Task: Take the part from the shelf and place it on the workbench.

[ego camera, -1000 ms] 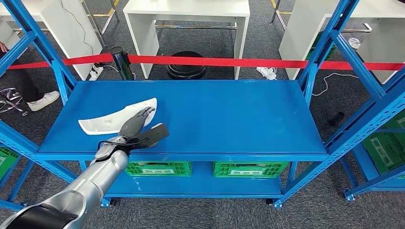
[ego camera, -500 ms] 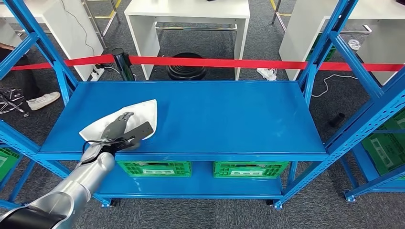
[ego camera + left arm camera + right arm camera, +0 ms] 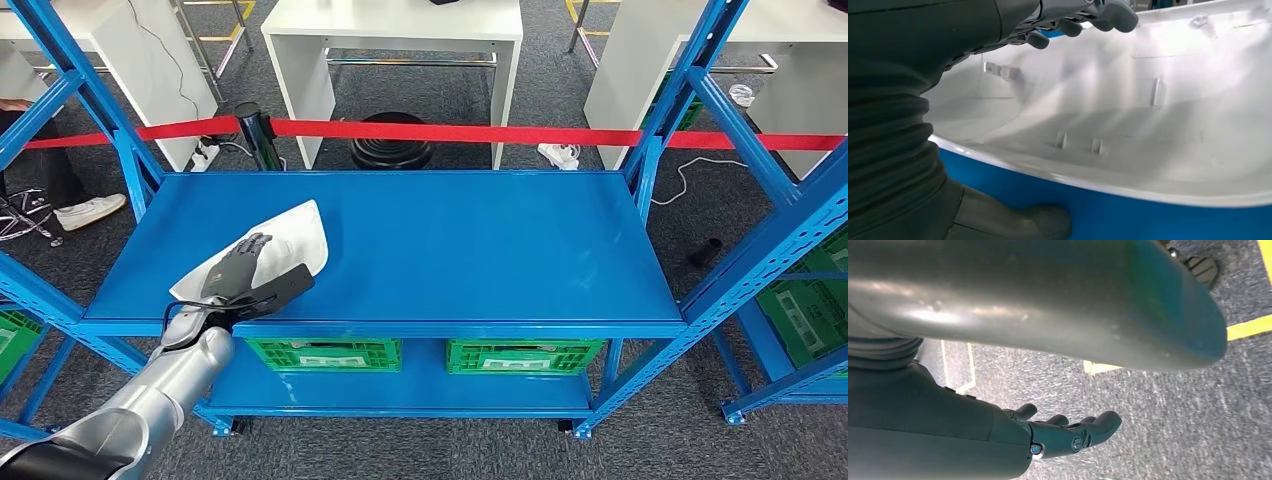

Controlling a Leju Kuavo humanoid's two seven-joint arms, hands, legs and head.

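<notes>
The white curved plastic part (image 3: pixel 292 233) is at the front left of the blue shelf top (image 3: pixel 480 250), tilted with its near end raised. My left hand (image 3: pixel 240 270) is open around its near end, fingers over the top and thumb underneath. In the left wrist view the part's ribbed inner face (image 3: pixel 1148 100) is close up, with the fingers (image 3: pixel 1088 12) hooked over one rim and the thumb (image 3: pixel 1013 225) below the other. My right hand (image 3: pixel 1068 432) hangs over grey carpet, fingers loosely stretched out and holding nothing.
Blue uprights (image 3: pixel 120 150) frame the shelf on both sides. Green crates (image 3: pixel 330 352) sit on the lower level. A red barrier tape (image 3: pixel 480 131) runs behind, with white tables (image 3: pixel 395 20) beyond. A person's shoe (image 3: pixel 90 210) is on the floor at far left.
My left hand has stayed open and drawn back toward the shelf's front left. The part has turned and its near end has tipped up off the shelf.
</notes>
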